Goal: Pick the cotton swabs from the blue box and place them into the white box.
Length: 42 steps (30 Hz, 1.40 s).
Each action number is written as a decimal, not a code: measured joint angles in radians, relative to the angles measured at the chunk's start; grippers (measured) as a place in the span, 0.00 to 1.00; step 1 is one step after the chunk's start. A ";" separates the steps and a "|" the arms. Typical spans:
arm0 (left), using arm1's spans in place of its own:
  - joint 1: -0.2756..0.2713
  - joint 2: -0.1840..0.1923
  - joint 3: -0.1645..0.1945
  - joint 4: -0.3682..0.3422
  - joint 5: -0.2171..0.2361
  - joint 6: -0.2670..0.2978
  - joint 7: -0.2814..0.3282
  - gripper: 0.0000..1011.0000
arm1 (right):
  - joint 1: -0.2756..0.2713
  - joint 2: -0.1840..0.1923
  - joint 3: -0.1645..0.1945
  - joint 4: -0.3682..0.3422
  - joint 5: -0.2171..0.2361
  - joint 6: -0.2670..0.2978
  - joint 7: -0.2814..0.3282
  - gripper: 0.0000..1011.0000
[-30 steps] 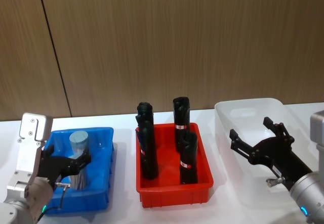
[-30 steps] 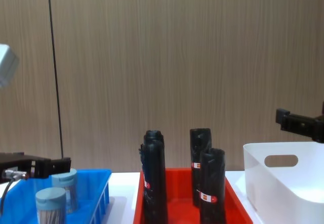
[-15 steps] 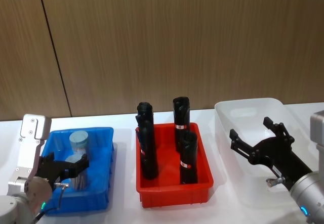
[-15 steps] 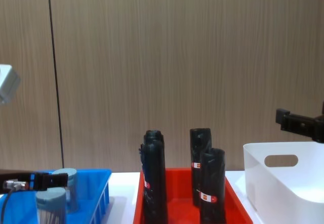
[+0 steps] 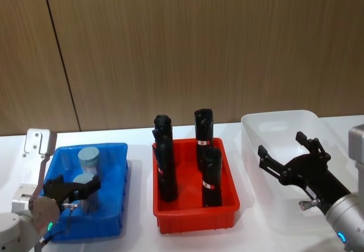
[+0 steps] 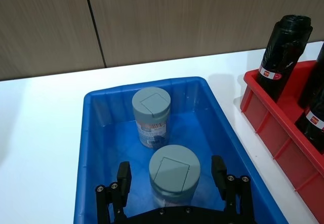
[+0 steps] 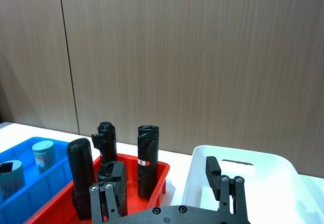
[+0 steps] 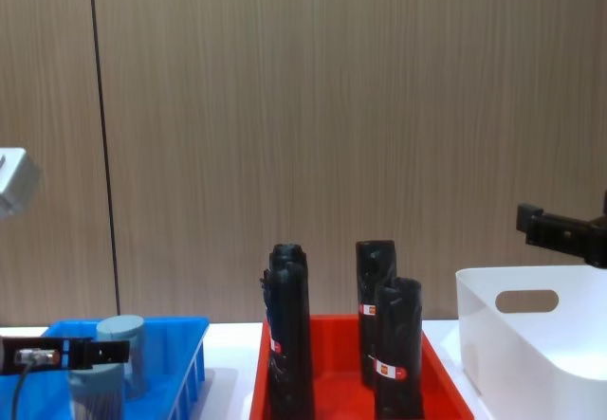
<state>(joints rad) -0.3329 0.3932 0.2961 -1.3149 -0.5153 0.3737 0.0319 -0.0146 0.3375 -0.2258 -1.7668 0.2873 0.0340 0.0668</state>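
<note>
Two cotton swabs jars with pale blue-grey lids stand in the blue box (image 5: 118, 166) at the left. The far jar (image 5: 88, 157) (image 6: 150, 108) stands free. My left gripper (image 5: 72, 186) (image 6: 171, 177) is open and lowered into the box, one finger on each side of the near jar (image 6: 174, 168) with small gaps. In the chest view the left gripper (image 8: 76, 354) sits level with that jar's top (image 8: 95, 390). My right gripper (image 5: 287, 152) (image 7: 167, 183) hangs open and empty over the white box (image 5: 278, 118) (image 8: 531, 344) at the right.
A red crate (image 5: 193, 206) with four tall black cylinders (image 5: 165, 161) stands between the blue box and the white box. A wooden wall runs along the back of the white table (image 5: 142, 235).
My left gripper has come down into the blue box until its open fingers flank the near jar. The right arm has not moved.
</note>
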 joint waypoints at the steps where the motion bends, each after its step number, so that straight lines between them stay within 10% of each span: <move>1: -0.005 -0.002 0.000 0.008 0.000 0.000 -0.006 0.99 | 0.000 0.000 0.000 0.000 0.000 0.000 0.000 0.99; 16: -0.096 -0.045 0.006 0.160 0.022 -0.011 -0.104 0.99 | 0.000 0.000 0.000 0.000 0.000 0.000 0.000 0.99; 42: -0.147 -0.072 0.009 0.214 0.062 0.059 -0.071 0.97 | 0.000 0.000 0.000 0.000 0.000 0.000 0.000 0.99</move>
<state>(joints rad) -0.4803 0.3207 0.3050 -1.1004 -0.4535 0.4330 -0.0395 -0.0146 0.3374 -0.2258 -1.7668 0.2874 0.0341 0.0668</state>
